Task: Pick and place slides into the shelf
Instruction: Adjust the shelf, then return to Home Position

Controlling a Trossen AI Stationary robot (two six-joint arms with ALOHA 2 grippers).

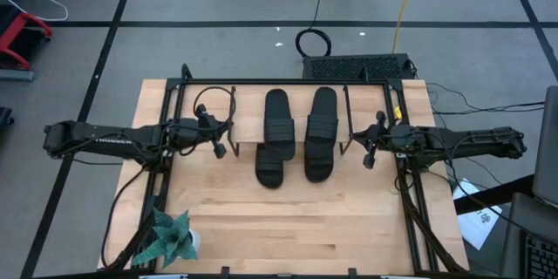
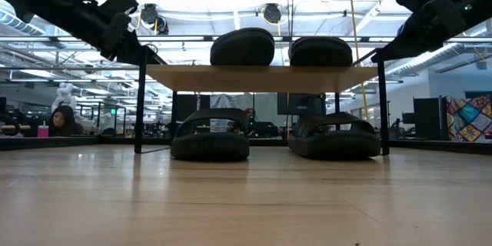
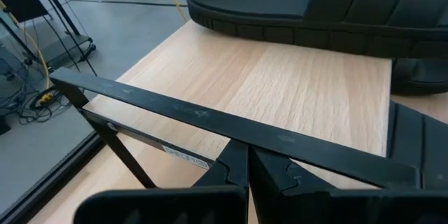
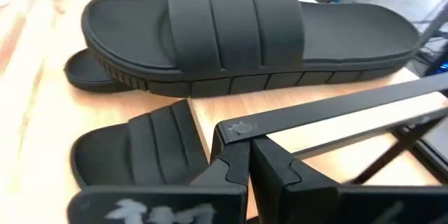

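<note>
The shelf [image 1: 296, 122] stands at the table's far middle, a light plank [image 2: 261, 78] on thin black side frames. Two black slides [image 1: 277, 115] [image 1: 323, 112] lie side by side on its top. Two more [image 2: 210, 135] [image 2: 334, 135] rest sole-down on the table under the plank, their ends sticking out toward the near edge [image 1: 269, 171]. My left gripper [image 1: 220, 146] [image 3: 249, 171] hangs shut just outside the shelf's left frame, at plank height. My right gripper [image 1: 368, 159] [image 4: 249, 164] hangs shut just outside the right frame.
A green paper plant [image 1: 170, 240] sits at the table's near left corner. Black rails [image 1: 417, 218] run along the table's left and right sides. The near half of the tabletop [image 1: 288, 227] is bare wood. A person [image 2: 65, 119] sits far behind in the room.
</note>
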